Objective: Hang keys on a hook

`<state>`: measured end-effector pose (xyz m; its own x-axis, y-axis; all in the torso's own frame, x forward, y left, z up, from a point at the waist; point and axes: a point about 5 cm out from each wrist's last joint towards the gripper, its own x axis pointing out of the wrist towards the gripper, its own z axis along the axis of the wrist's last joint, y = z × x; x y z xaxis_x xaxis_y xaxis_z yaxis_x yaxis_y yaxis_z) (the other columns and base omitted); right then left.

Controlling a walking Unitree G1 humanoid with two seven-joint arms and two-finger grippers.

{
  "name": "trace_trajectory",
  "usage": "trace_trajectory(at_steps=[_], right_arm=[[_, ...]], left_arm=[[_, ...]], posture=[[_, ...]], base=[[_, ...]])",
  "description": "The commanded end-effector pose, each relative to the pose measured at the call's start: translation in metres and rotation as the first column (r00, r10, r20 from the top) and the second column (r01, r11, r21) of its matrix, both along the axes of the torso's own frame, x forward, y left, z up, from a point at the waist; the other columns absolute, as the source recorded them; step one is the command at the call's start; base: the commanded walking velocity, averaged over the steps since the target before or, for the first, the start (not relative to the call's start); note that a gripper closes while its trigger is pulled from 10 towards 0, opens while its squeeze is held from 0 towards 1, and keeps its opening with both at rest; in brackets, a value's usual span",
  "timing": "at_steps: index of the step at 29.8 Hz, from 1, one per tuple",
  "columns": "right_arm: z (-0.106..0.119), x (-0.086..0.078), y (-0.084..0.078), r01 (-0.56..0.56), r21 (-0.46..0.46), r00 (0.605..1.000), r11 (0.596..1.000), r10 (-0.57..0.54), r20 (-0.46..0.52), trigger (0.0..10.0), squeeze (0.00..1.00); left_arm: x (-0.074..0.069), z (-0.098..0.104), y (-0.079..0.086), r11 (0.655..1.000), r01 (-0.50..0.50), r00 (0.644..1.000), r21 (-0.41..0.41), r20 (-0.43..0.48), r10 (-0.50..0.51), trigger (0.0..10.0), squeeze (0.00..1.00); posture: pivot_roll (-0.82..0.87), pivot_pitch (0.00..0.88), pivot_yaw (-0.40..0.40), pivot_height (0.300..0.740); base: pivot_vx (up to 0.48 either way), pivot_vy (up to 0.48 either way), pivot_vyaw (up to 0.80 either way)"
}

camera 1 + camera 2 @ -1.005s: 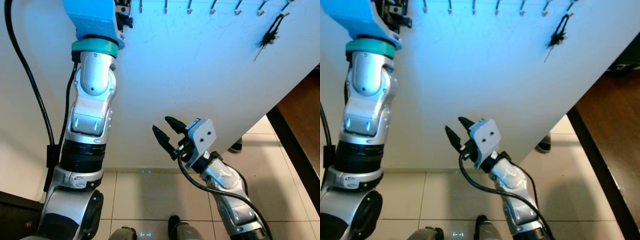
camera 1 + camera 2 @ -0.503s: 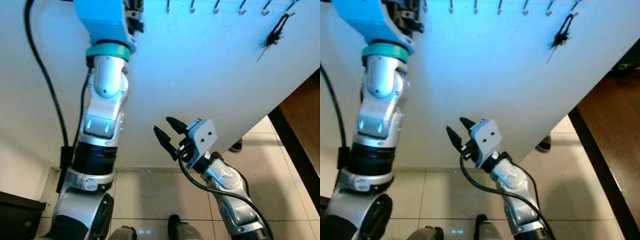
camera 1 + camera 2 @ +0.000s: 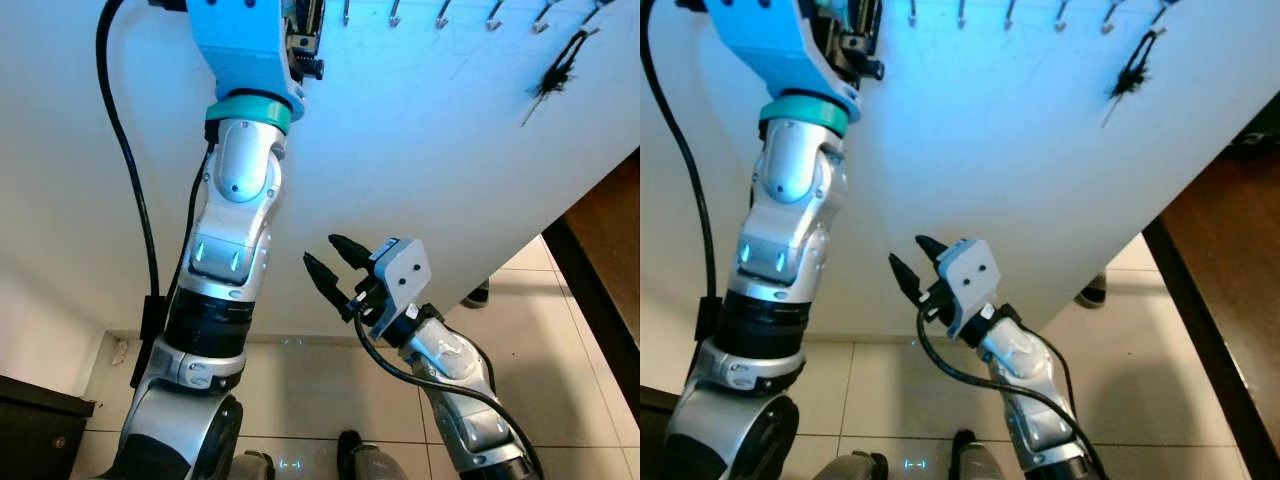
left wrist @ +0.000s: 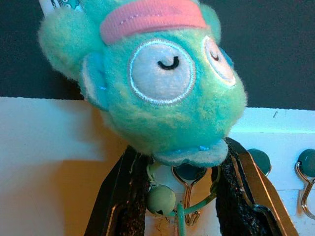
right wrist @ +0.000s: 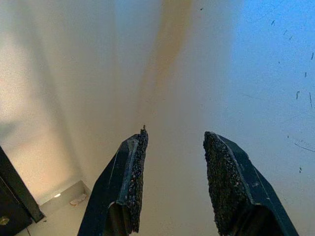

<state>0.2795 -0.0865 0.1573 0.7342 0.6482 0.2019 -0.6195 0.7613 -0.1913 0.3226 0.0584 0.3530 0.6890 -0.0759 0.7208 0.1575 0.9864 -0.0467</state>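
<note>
A teal plush keychain (image 4: 157,83) with a pink band and a small bell (image 4: 161,200) sits between the fingers of my left gripper (image 4: 179,209), which is shut on it. Right behind it a metal hook (image 4: 189,196) sticks out of the white wall, with more hooks (image 4: 306,182) beside it. In the left eye view my left arm (image 3: 240,180) reaches up to the left end of the hook row (image 3: 440,14). My right gripper (image 3: 320,250) hangs low in front of the wall, open, with nothing between its fingers.
A black keychain (image 3: 556,70) hangs from a hook at the row's right end. Below are a pale tiled floor (image 3: 300,380), dark wooden flooring (image 3: 610,230) at the right, a dark cabinet (image 3: 35,430) at the lower left and a shoe (image 3: 478,293) by the wall's foot.
My left arm has moved to the right along the wall, closer to the hook row, and the view has shifted a little. The right arm has stayed where it was.
</note>
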Motion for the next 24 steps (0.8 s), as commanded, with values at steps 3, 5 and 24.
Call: trace_trajectory(at_steps=[3,5,24], right_arm=[[-0.005,-0.003,0.002,-0.005,-0.004,1.000,1.000,0.005,-0.021,10.0,0.00],[-0.006,-0.003,0.003,-0.004,-0.003,1.000,1.000,0.004,-0.022,10.0,0.00],[-0.008,-0.004,0.004,0.002,0.001,1.000,1.000,-0.002,-0.028,10.0,0.00]], left_arm=[[-0.002,0.002,-0.016,0.998,0.061,0.998,0.008,-0.007,-0.061,10.0,0.00],[-0.002,0.005,-0.019,0.998,0.071,0.997,-0.002,-0.004,-0.071,10.0,0.00],[0.000,0.022,-0.023,0.952,0.243,0.967,-0.189,-0.031,-0.253,10.0,0.00]], posture=[[0.06,0.164,0.083,0.740],[0.06,0.167,0.086,0.740],[0.06,0.172,0.093,0.740]], base=[[0.000,0.000,0.00],[0.000,0.000,0.00],[0.000,0.000,0.00]])
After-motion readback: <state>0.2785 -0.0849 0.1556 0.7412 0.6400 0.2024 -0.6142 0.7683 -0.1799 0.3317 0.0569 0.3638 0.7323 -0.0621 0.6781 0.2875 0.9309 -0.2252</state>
